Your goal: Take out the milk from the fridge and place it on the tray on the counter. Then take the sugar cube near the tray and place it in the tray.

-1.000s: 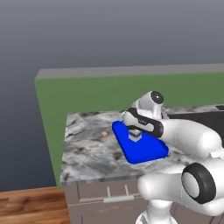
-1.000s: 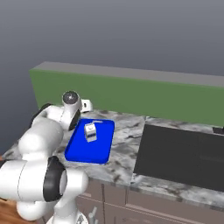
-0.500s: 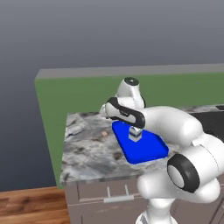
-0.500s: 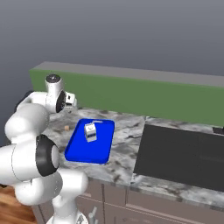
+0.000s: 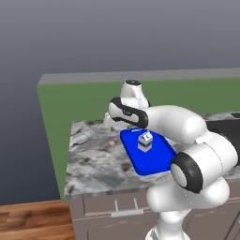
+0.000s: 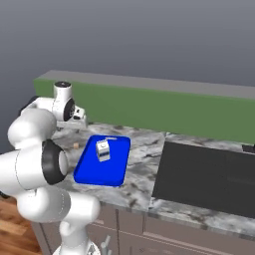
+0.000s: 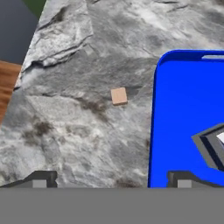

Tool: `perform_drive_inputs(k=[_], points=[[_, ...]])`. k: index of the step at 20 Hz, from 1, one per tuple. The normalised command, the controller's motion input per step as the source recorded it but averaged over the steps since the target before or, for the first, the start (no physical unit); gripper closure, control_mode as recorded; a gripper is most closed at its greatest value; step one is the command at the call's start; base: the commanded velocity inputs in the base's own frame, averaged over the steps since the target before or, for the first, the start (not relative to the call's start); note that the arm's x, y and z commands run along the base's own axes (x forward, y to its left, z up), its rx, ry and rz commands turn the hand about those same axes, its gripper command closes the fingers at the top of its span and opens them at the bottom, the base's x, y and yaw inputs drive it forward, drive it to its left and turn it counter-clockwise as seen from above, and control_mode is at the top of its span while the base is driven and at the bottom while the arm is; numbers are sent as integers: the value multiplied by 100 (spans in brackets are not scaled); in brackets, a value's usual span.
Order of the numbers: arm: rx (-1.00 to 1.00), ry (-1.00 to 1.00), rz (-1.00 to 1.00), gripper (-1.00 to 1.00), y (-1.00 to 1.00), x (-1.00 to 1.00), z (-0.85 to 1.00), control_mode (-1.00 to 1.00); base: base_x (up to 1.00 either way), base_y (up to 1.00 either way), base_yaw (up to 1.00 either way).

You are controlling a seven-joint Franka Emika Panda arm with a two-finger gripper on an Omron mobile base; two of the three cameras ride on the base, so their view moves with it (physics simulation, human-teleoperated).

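Left base view: the milk [image 5: 145, 141] is standing upright on the tray [image 5: 159, 157]; the sugar cube [image 5: 111, 144] is lying on the tabletop [image 5: 93, 159] just left of the tray.
Right base view: the arm is reaching beyond the tray's far left corner; a green wall is backing the tabletop.
Hand view: fingers [image 7: 40, 180] are spread wide, released, gripping nothing. Advice: centre them over the cube beside the tray, then descend straight.
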Motion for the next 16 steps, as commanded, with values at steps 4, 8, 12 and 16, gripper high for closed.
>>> perform_drive_inputs(k=[4,8,12,16], points=[[-4,1,0,-100,0,-2,-28,-100,0,0,0],[-10,0,0,-100,23,0,-24,-100,0,0,0],[-14,0,0,-100,27,0,-28,-100,0,0,0],[-11,0,0,-100,19,0,-25,-100,0,0,0]])
